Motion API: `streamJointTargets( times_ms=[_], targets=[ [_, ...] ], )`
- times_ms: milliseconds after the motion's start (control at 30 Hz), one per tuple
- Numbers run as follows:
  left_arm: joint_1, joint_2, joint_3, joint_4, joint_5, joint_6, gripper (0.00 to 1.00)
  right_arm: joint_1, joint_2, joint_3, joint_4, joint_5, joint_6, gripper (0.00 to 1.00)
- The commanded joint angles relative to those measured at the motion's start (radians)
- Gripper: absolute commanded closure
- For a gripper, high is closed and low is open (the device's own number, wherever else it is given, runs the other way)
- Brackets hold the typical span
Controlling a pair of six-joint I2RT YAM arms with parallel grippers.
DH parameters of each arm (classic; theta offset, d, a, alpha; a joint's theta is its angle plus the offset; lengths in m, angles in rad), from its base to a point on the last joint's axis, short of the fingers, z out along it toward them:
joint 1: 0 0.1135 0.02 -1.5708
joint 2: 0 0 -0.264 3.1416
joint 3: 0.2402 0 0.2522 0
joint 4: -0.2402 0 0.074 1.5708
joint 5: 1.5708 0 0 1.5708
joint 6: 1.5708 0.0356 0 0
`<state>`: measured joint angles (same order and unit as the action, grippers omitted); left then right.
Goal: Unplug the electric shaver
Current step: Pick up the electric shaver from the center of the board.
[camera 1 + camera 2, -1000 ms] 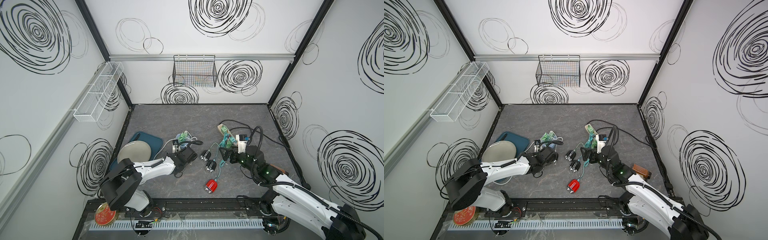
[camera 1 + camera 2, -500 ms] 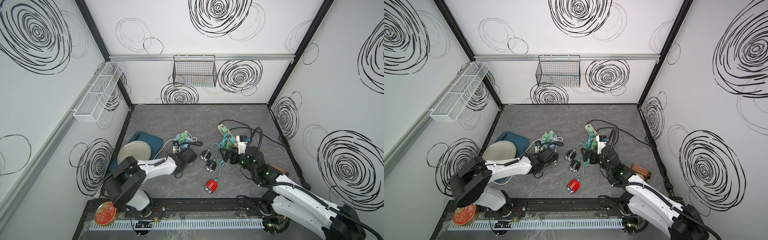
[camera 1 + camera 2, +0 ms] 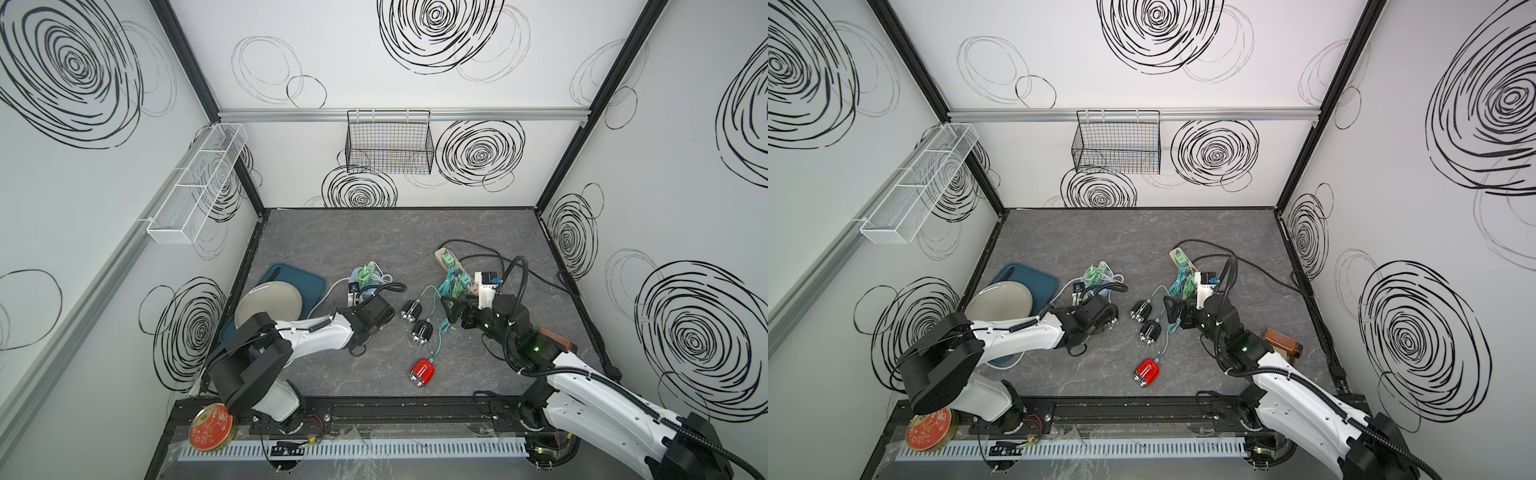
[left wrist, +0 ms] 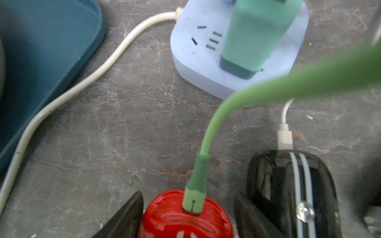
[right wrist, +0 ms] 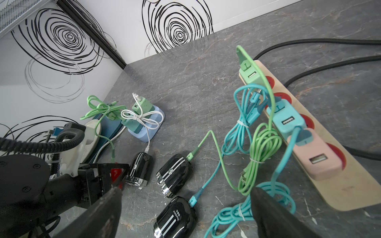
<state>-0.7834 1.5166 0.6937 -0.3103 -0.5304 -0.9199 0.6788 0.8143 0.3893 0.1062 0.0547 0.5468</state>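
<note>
The left gripper (image 4: 187, 197) has its fingers (image 4: 127, 218) at a middling spread, one on each side of the red shaver (image 4: 165, 218), right at the end where the green plug (image 4: 195, 185) enters. Only the fingertips show, so I cannot tell whether they clamp the shell or merely flank it. That straddle makes sense as a brace: it would pin the body to the table (image 4: 123, 123), so the plug can be drawn out along its own line without dragging the shaver. The shaver lies flat just in front of the blue strip (image 4: 198, 68). A black shaver (image 4: 288, 185) on a white cable (image 4: 285, 136) sits close beside it, and the tray (image 4: 41, 61) is off to the other side. The green cable (image 4: 268, 90) arcs up slack, so nothing tugs on the plug yet. The right gripper (image 5: 185, 190) hangs empty, fingers spread wide, over the cable bundles (image 5: 259, 144) by the beige strip (image 5: 329, 197), well apart from the red shaver. My guess is that this free hand is the one meant for the plug.
</note>
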Motion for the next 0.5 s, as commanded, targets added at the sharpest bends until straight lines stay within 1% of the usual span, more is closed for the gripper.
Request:
streamJointTargets(
  times_ms=[0,33,100,133,400,467],
  targets=[
    [0.002,-0.006,-0.014,0.012,0.024,0.013,0.31,0.005,-0.012,-0.012,-0.022,0.016,0.022,0.0],
    [0.001,-0.01,-0.019,0.012,0.032,0.019,0.31,0.006,-0.012,-0.012,-0.023,0.016,0.024,0.0],
    [0.001,-0.021,-0.03,0.017,0.045,0.036,0.25,0.005,-0.012,-0.012,-0.025,0.017,0.025,0.0],
    [0.001,-0.03,-0.038,0.022,0.051,0.049,0.24,0.006,-0.012,-0.012,-0.026,0.018,0.025,0.0],
    [-0.001,-0.133,-0.11,0.053,0.069,0.122,0.24,0.005,-0.002,-0.015,-0.02,0.014,0.039,0.0],
    [0.008,-0.14,-0.116,0.079,0.094,0.156,0.25,0.005,0.004,-0.014,-0.014,0.011,0.041,0.0]
  ],
)
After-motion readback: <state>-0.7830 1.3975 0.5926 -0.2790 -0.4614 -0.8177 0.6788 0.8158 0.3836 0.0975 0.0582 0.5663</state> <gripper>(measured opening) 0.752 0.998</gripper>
